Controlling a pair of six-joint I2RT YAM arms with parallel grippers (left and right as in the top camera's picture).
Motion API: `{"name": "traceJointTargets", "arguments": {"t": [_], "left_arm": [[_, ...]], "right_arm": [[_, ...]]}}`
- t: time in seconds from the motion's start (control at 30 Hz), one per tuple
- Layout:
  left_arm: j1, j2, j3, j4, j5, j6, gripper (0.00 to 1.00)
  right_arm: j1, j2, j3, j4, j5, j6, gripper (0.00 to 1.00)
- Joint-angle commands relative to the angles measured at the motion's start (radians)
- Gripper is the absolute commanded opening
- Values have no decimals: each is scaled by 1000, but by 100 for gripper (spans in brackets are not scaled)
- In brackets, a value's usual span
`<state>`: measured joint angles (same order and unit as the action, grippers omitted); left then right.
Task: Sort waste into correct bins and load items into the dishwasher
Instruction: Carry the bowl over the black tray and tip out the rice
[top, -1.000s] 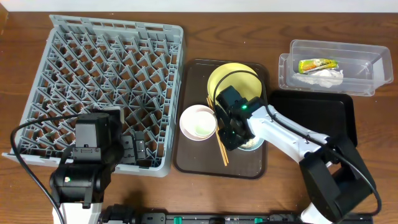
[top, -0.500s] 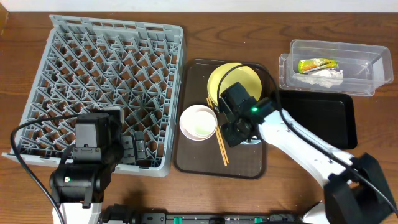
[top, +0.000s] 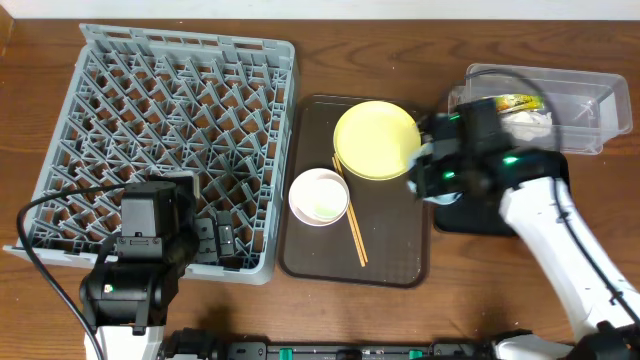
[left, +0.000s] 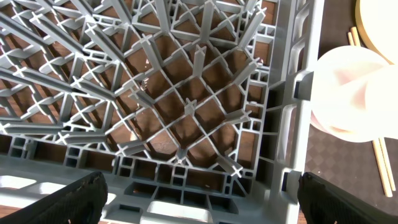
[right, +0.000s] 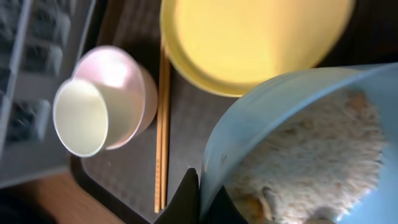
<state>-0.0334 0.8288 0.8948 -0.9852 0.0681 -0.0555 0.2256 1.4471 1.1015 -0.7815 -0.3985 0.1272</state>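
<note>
- The right hand (right: 202, 200) is clenched on the rim of the light-blue bowl (right: 292, 106). One finger shows outside the wall; the other is hidden.
- The bowl hangs where the serving tray (top: 395, 255) meets the black tray (top: 475, 218), just beside the pale-yellow plate (top: 375, 140).
- It holds rice (right: 311, 155) and scraps. I judge it stiff, smooth-walled and weighted low, so likely to swing in a one-sided pinch. The rim is the only real hold.
- Being round, it has no long axis. Its mouth faces the wrist camera, and I cannot tell whether it is level.
- The chopsticks (top: 350, 215) lie on the serving tray, pointing from the plate toward the near edge.
- The left hand (left: 199, 202) is released, its fingers spread over the dish rack (left: 186, 112) corner.
</note>
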Motion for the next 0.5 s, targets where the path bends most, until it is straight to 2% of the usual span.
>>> {"name": "traceJointTargets", "arguments": {"t": [0.0,0.27,0.47], "left_arm": [[2,0,19,-2,-9,-9,98],[2,0,19,-2,-9,-9,98],[2,0,19,-2,-9,-9,98]], "right_arm": [[-118,7,-4,3,-233,-39,1],[-329,79,-4,3,-505,-92,1],[-421,173,-4,-1,-711,-134,1]]}}
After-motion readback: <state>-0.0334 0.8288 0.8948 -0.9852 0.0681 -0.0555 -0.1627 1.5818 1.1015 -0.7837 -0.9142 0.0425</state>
